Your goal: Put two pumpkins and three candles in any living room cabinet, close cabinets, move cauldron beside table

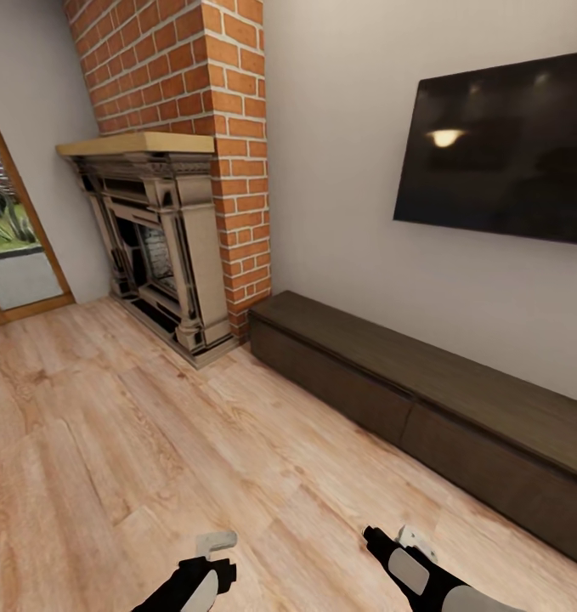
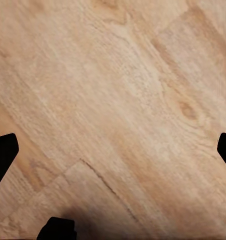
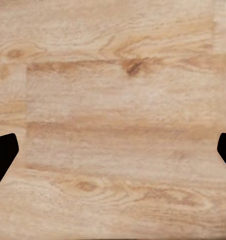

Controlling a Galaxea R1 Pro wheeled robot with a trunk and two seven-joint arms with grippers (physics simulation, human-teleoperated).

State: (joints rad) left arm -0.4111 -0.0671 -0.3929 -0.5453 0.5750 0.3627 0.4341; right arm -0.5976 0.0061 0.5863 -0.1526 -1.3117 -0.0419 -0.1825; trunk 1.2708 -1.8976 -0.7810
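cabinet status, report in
Both end effectors, left and right, open, empty, over floor. Cabinet ahead, drawers shut. Nothing blocking it.

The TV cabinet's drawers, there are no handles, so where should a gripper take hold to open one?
Probably the top edge of a drawer front, at the dark gap under the cabinet top, coming from the room side. The fronts are flat and handle-less; that seam looks like the only lip to hook.

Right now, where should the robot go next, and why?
Probably roll toward the long dark cabinet by the wall. Its fronts look shut, and both end effectors, left and right, are open and empty over bare wooden floor, so nothing is in reach yet.
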